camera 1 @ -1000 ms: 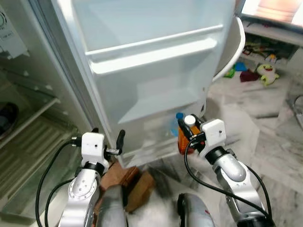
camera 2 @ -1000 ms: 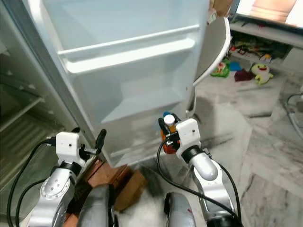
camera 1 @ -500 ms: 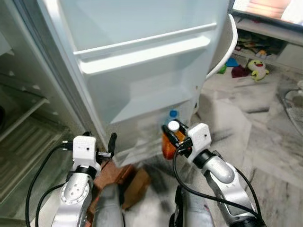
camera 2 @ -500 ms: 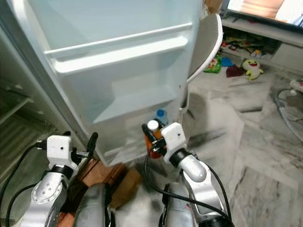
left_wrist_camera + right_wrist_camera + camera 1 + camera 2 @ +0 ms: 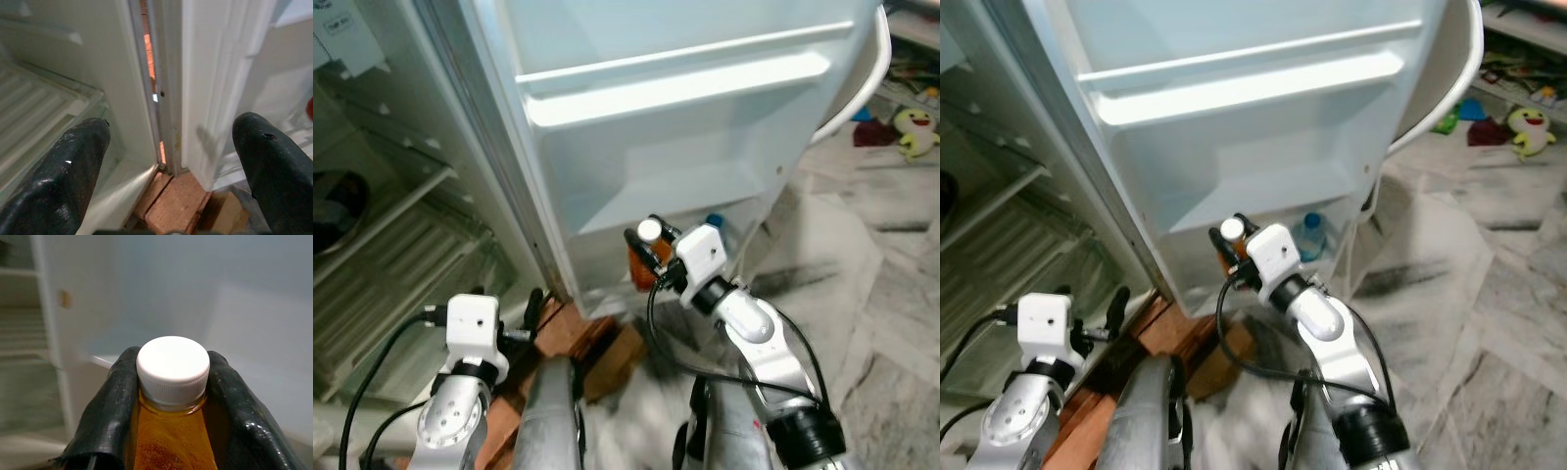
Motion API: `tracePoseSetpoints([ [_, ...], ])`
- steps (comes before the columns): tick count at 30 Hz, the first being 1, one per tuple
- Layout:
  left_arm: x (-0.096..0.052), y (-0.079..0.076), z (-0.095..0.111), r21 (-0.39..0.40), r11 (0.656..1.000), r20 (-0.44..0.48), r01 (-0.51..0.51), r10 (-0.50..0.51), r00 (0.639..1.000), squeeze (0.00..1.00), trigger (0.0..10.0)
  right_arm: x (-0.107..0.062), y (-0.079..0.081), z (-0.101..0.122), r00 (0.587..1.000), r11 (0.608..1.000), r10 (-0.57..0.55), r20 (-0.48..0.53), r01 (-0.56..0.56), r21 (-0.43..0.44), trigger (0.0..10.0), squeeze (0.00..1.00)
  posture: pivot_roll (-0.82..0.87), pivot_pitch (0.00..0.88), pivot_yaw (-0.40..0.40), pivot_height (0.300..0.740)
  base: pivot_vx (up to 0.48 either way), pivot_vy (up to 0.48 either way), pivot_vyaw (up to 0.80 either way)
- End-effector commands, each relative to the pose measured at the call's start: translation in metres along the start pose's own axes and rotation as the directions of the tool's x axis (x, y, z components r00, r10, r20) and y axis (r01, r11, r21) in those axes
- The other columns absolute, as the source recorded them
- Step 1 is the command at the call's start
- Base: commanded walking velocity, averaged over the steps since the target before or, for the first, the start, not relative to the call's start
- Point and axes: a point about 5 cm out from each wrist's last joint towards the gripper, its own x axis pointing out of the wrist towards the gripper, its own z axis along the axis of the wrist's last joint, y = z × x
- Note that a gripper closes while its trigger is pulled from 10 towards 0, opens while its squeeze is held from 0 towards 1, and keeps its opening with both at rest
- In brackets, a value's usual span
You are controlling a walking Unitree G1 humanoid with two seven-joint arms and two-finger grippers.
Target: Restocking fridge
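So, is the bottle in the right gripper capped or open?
Capped. A white screw cap sits on the neck of the orange bottle, which the right gripper holds with its jaws closed just under the cap.

Fridge door (image 5: 685,147): smooth white plastic lining, moulded shelves, slight sheen.
Fridge shelf (image 5: 401,284): clear ribbed panel, looks like glass or plastic; cannot tell which.
Bottle (image 5: 168,445): clear glossy plastic, amber contents.
Cap (image 5: 173,364): white matt plastic, ribbed skirt.
Right gripper (image 5: 171,382): black rubbery fingers, worn gloss, pressed against the bottle neck on both sides.
Left gripper (image 5: 166,166): black fingers, dull and scuffed, set well apart.
Arms (image 5: 759,328): silver metal, satin finish; white plastic wrist housings.
Floor (image 5: 891,294): polished stone, grey veining.
Bricks (image 5: 171,205): rough, reddish, matt.
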Motion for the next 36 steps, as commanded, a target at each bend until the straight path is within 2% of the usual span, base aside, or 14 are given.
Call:
tracePoseSetpoints([
  [1,-0.004,-0.001,0.003,0.002,1.000,-0.005,0.013,-0.013,1.000,0.00,10.0,-0.002,-0.014,-0.002,0.998,0.997,-0.065,-0.001,0.065,-0.041,10.0,0.00,0.14,0.233,0.008,0.622,0.000,0.000,0.00],
  [6,-0.011,0.000,0.006,0.001,1.000,-0.024,0.018,-0.018,1.000,0.00,10.0,0.001,-0.034,-0.011,0.989,0.982,-0.137,-0.047,0.129,-0.139,10.0,0.00,0.14,0.260,0.012,0.617,0.000,0.000,0.00],
  [13,-0.025,0.001,0.012,0.002,1.000,-0.043,0.013,-0.013,0.999,0.00,10.0,0.008,-0.041,-0.017,0.991,0.974,-0.127,-0.036,0.117,-0.193,10.0,0.00,0.18,0.312,0.007,0.567,0.000,0.000,0.00],
  [16,-0.028,0.001,0.014,0.001,1.000,-0.048,0.008,-0.008,0.999,0.00,10.0,0.014,-0.041,-0.016,0.991,0.973,-0.128,-0.027,0.120,-0.199,10.0,0.00,0.18,0.319,0.005,0.562,0.000,0.000,0.00],
  [26,-0.033,0.001,0.027,0.020,0.999,-0.025,-0.028,0.029,0.999,0.00,10.0,0.041,-0.037,0.005,0.990,0.960,-0.104,0.094,0.124,-0.250,10.0,0.00,0.20,0.352,0.005,0.562,0.000,0.000,0.00],
  [29,-0.035,0.002,0.031,0.026,0.999,-0.020,-0.037,0.037,0.999,0.00,10.0,0.050,-0.034,0.016,0.981,0.959,-0.103,0.162,0.141,-0.246,10.0,0.00,0.21,0.362,0.010,0.562,0.000,0.000,0.00],
  [31,-0.036,0.003,0.031,0.035,0.998,-0.022,-0.043,0.044,0.999,0.00,10.0,0.059,-0.031,0.032,0.964,0.935,-0.080,0.253,0.161,-0.317,10.0,0.00,0.21,0.367,0.013,0.562,0.000,0.000,0.00],
  [32,-0.036,0.003,0.031,0.035,0.998,-0.022,-0.043,0.044,0.999,0.00,10.0,0.059,-0.031,0.032,0.964,0.935,-0.080,0.253,0.161,-0.317,10.0,0.00,0.21,0.367,0.013,0.562,0.000,0.000,0.00],
  [33,-0.038,0.003,0.032,0.037,0.998,-0.024,-0.044,0.045,0.999,0.00,10.0,0.065,-0.033,0.043,0.949,0.925,-0.085,0.303,0.188,-0.330,10.0,0.00,0.22,0.369,0.016,0.562,0.000,0.000,0.00],
  [36,-0.039,0.003,0.033,0.041,0.998,-0.028,-0.043,0.044,0.999,0.00,10.0,0.072,-0.038,0.050,0.939,0.898,-0.100,0.330,0.228,-0.376,10.0,0.00,0.23,0.376,0.020,0.562,0.000,0.000,0.00],
])
